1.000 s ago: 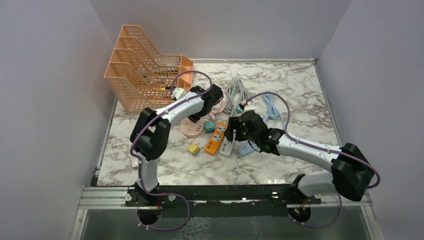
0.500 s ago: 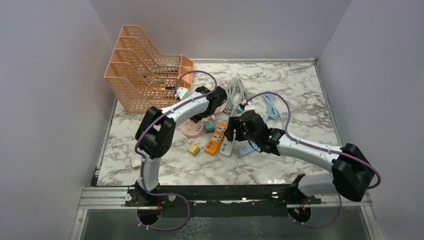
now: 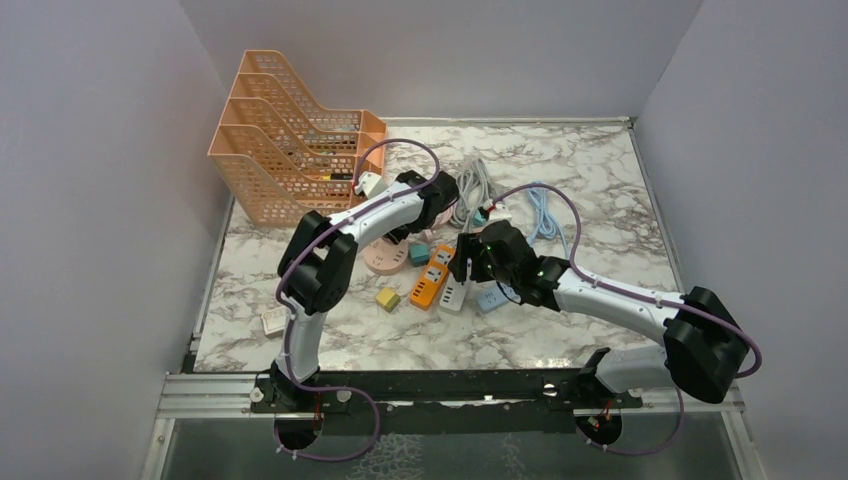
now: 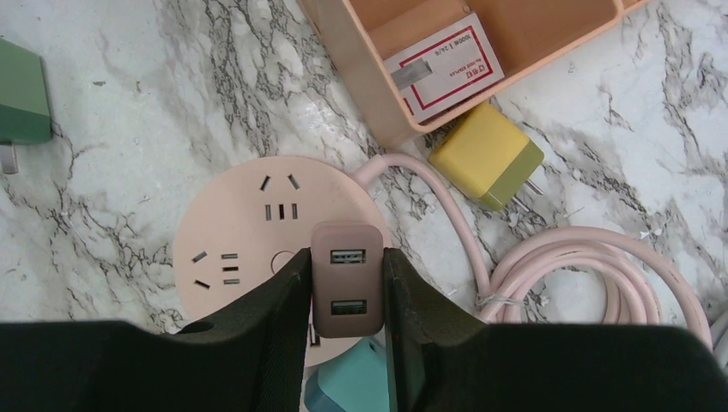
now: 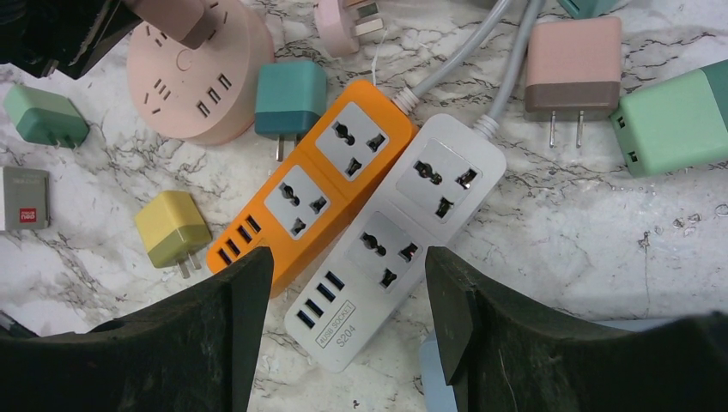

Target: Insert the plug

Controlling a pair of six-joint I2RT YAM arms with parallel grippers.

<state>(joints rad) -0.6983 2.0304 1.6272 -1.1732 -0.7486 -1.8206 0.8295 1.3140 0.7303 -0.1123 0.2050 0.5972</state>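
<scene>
Recorded marble table [image 3: 560,160] with peach rack [image 3: 290,150] at upper left of the top view. Found orange strip [image 5: 318,184] and white strip [image 5: 429,197] lying side by side, touching, at centre of the right wrist view, framed by the right gripper [image 5: 345,257], spread wide and holding nothing. Noted round pink socket [image 4: 232,249] left of centre in the left wrist view, and left gripper [image 4: 347,257] at lower centre pinching the plug [image 4: 347,296], ports facing the camera, over the socket's right edge.

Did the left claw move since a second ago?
Yes. The left claw, with its pink plug, slid a little right in the top view, away from the orange file rack, toward the grey cords.
</scene>
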